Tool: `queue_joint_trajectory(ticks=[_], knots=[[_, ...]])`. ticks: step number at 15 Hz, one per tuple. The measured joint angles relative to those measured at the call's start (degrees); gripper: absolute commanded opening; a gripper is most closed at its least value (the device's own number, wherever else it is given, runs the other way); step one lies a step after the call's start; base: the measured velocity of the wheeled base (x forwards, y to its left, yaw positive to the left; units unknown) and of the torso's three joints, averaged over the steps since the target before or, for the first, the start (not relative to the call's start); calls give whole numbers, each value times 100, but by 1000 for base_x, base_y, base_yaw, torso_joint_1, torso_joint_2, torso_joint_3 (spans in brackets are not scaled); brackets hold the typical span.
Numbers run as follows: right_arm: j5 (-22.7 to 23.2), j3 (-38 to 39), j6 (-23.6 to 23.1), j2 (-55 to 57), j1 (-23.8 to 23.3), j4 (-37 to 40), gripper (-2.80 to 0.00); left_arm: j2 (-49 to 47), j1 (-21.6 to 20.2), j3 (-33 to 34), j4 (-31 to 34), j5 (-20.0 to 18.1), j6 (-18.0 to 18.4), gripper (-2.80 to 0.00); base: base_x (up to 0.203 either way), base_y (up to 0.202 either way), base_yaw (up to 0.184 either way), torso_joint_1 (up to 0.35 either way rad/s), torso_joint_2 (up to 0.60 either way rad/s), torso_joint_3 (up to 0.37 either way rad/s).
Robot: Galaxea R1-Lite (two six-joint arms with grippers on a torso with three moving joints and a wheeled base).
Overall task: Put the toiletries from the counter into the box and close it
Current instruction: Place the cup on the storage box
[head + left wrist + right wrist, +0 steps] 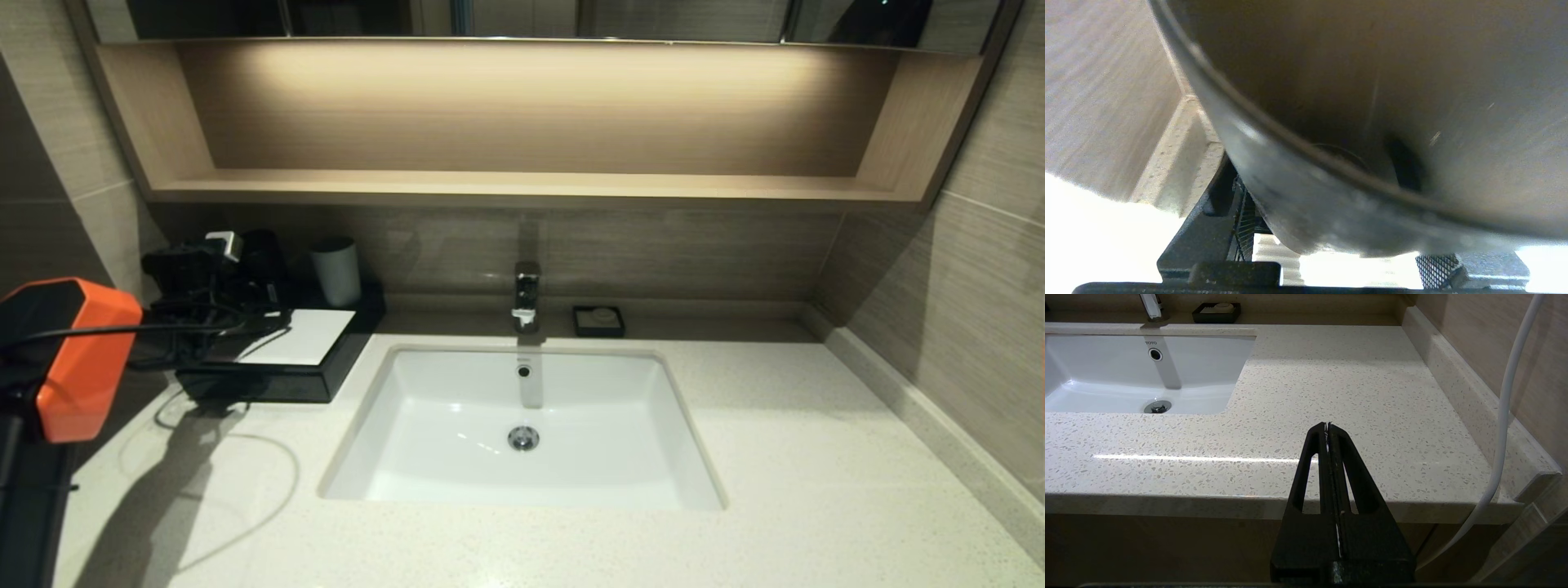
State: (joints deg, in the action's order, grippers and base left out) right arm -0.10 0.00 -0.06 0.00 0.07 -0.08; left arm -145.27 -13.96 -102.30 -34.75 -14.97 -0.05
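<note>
The black box (269,380) with its white top panel (306,336) stands at the back left of the speckled counter (816,457), and its front looks closed. No toiletry packets show in any view. My left gripper (265,314) reaches low over the white panel. In the left wrist view its jaws stand wide apart (1339,241), with the base of a dark cup (1372,81) between them. I cannot tell whether they touch it. That cup (263,255) stands at the back of the box. My right gripper (1327,426) is shut and empty, parked off the counter's front right edge (1331,375).
A grey cup (336,271) stands on the box's back right corner. The white basin (522,408) lies mid-counter under a faucet (526,294), with a small black dish (598,320) behind it. A thin cable (269,457) loops over the counter's left. A white hose (1502,416) hangs near the right wall.
</note>
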Motion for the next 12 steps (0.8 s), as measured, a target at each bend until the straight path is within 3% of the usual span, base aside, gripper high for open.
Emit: queue_joint_trajectory(ticks=[12], knots=[[2, 0, -4, 0, 0, 1, -280, -289, 35, -562, 272, 118, -2, -280, 0, 0, 0, 0, 0, 0]])
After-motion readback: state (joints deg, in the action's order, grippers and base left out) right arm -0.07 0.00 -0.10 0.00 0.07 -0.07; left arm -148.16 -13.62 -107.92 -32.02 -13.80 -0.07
